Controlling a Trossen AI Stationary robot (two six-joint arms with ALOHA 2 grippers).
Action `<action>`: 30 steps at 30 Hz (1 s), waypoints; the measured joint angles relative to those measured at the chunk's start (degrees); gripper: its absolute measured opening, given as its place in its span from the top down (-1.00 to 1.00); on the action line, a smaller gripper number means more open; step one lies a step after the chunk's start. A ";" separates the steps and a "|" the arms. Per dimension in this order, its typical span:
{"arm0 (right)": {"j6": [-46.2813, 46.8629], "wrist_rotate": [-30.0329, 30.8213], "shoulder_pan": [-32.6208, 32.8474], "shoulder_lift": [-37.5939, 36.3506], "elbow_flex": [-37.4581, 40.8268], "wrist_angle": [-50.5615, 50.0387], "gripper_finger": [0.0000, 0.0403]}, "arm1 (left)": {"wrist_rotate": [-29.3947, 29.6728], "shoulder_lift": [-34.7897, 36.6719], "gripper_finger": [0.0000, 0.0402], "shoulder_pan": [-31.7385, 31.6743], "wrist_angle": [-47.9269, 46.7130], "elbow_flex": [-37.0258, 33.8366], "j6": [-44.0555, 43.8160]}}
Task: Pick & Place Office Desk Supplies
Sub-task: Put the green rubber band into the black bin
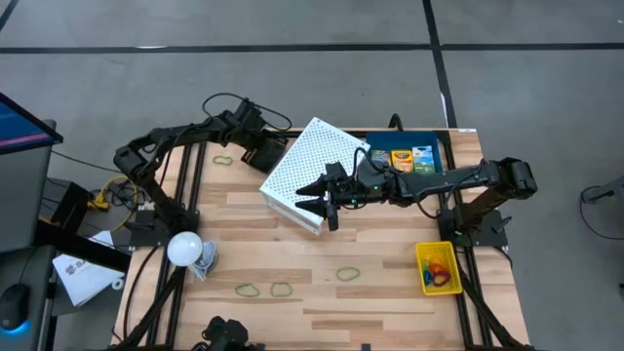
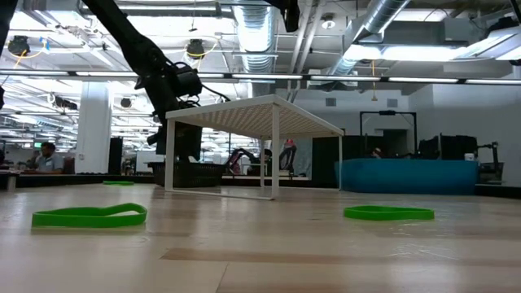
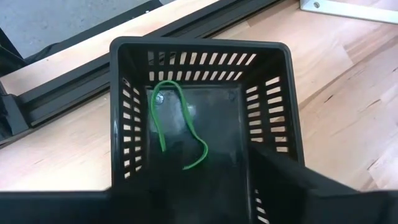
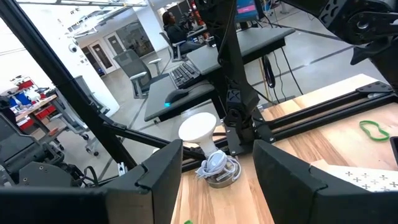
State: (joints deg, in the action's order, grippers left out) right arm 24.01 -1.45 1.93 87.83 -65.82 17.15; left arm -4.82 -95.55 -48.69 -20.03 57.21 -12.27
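While you look down from the high view, your left gripper (image 1: 261, 148) sits at the table's far left, over the black mesh tray (image 3: 202, 118). Its fingers are in the left wrist view, partly open. They hold nothing; a green rubber band (image 3: 180, 124) lies loose on the tray floor.

Right gripper (image 1: 317, 197): fingers (image 4: 161, 171) apart, empty, above the white perforated stand (image 1: 312, 166).

Crayon packs (image 1: 402, 159): in the blue tray (image 1: 441, 148); lettering too small to read.

Yellow tray (image 1: 436, 268): contents hard to make out.

Green bands (image 1: 281, 289): on the near wood.
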 joint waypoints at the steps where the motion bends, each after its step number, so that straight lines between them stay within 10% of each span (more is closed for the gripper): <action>1: 0.00 -0.01 0.00 0.00 0.00 0.00 0.04 | 0.00 0.00 0.04 0.00 0.00 0.00 0.00; 8: 0.01 -0.02 0.00 0.00 0.00 0.00 0.04 | 0.02 0.00 -0.17 0.00 0.00 0.00 0.00; 30: -0.07 -0.01 -0.13 0.00 0.00 0.00 0.04 | 7.91 18.43 0.13 -3.15 -4.28 0.04 -7.66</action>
State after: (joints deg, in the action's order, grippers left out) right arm 23.94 -1.46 1.80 87.83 -65.82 17.15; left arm 3.09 -77.12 -51.84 -24.31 57.25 -19.93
